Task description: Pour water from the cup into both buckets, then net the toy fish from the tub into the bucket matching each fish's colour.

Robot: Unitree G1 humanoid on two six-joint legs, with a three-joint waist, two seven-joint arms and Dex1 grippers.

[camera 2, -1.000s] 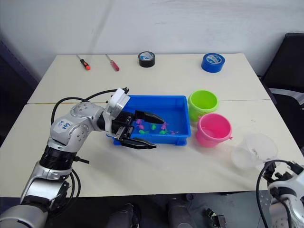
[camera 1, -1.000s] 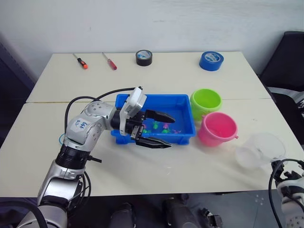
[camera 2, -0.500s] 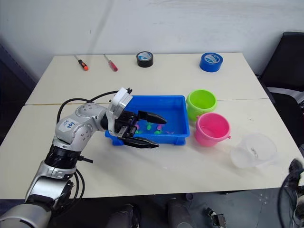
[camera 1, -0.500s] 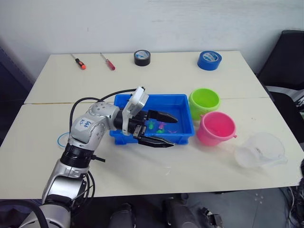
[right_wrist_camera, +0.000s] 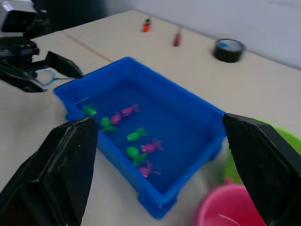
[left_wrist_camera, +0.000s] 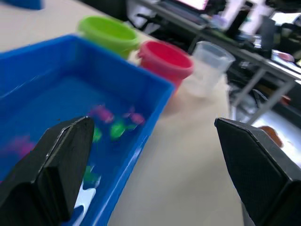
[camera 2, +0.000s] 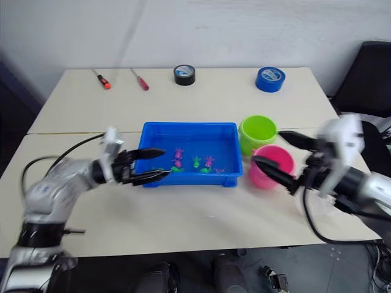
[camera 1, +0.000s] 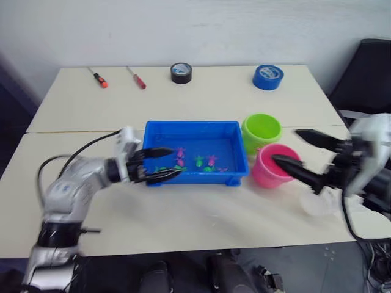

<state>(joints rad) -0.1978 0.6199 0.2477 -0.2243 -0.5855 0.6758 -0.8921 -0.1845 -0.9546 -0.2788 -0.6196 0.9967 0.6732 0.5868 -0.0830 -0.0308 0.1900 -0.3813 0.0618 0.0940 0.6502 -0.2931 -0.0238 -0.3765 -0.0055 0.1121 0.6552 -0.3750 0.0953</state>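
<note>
- Eye views: the tub [camera 1: 190,128] stands in the middle of the table [camera 1: 201,91], with pink and green fish [camera 2: 195,162] in it. The left gripper [camera 2: 151,165] is at the tub's left rim, fingers wide apart, holding nothing. The right gripper [camera 1: 293,154] hangs over the pink bucket [camera 1: 269,174], fingers wide. The green bucket [camera 1: 261,129] is just beyond the pink one.
- Left wrist view: the cup [left_wrist_camera: 207,66] stands beyond the pink bucket.
- Right wrist view: the net [right_wrist_camera: 47,75] lies on the table by the left gripper.
</note>
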